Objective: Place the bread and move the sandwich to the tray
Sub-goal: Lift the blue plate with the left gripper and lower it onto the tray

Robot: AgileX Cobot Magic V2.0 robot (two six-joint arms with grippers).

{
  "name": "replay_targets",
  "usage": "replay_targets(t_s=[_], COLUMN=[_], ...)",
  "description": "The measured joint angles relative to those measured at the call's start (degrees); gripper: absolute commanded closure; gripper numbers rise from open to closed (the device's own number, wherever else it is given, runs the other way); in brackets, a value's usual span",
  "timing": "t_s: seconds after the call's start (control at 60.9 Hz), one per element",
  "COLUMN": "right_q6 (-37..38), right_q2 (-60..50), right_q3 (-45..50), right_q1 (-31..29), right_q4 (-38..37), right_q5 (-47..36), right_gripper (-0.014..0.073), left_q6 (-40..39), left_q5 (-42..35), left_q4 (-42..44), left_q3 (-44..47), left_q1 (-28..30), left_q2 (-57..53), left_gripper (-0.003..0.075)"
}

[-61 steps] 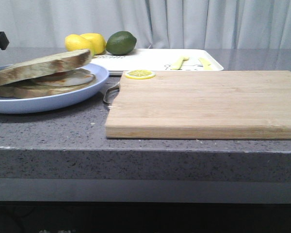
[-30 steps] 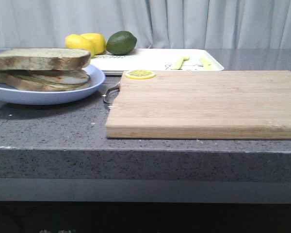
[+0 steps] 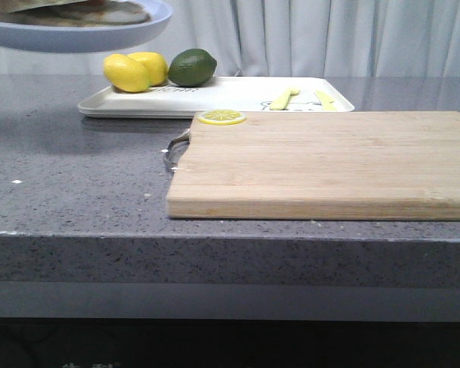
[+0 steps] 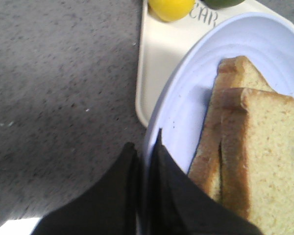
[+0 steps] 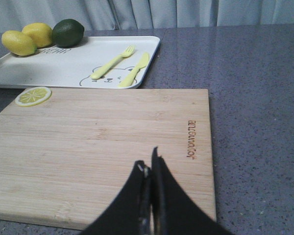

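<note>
The left end effector (image 4: pixel 146 152) was clenched on the rim of the pale-blue plate (image 4: pixel 186 103), holding the sandwich (image 4: pixel 245 152) aloft above the tabletop (image 3: pixel 77 192), near the tray (image 3: pixel 238 96) (lemons and an avocado on it). The right end effector (image 5: pixel 149 169) was clenched, empty, over the wooden board (image 5: pixel 103 147).

The front view sits low, near the table's (image 3: pixel 77 199) edge, facing forward over the wooden board (image 3: pixel 330 165) toward the tray (image 3: pixel 238 96) and curtain. The left wrist view looks steeply down, close over the plate (image 4: pixel 196 88) and the tray's corner. The right wrist view looks obliquely across the board to the tray, sharing both with the front view.
</note>
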Motion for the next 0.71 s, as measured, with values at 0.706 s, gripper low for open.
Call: replay_targets(t_s=[0.706], right_q6=[0.0], right_q2=[0.0], right_q3=[0.0], right_q1=[0.2], right_q4=[0.4], right_q5=[0.0], right_gripper=[0.0654], left_q6=[-16.5], left_q5=[9.3], left_q4=[4.8], left_q3=[-58.8], left_q1=[-10.8], left_q2=[43.5], left_gripper=[0.0741])
